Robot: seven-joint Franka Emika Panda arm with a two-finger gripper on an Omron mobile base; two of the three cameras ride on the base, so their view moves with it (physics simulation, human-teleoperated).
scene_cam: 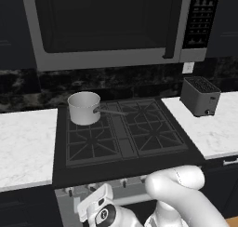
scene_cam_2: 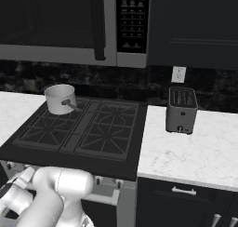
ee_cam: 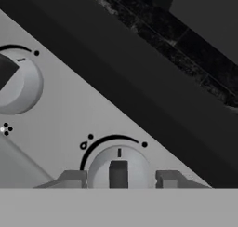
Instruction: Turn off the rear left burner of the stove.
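The stove (scene_cam: 122, 163) is a black cooktop with four grated burners over a silver front panel. A silver-grey saucepan (scene_cam: 84, 108) (scene_cam_2: 60, 99) stands on the rear left burner (scene_cam: 108, 121) (scene_cam_2: 76, 111), hiding most of its grate. No flame is visible. In the hand view my gripper (ee_cam: 119, 178) is open, with a finger on either side of a round silver knob (ee_cam: 118, 168) whose dark bar points straight up at its tick mark. A second knob (ee_cam: 11, 84) sits to the upper left. My hand (scene_cam: 96, 205) hangs low before the panel.
A dark steel-framed microwave (scene_cam: 111, 26) hangs over the cooktop. A grey toaster (scene_cam: 200, 96) (scene_cam_2: 181, 110) stands on the white marble counter (scene_cam: 218, 133) to the right. More white counter (scene_cam: 25, 142) lies left of the stove. Dark cabinet drawers (scene_cam_2: 186, 198) sit below.
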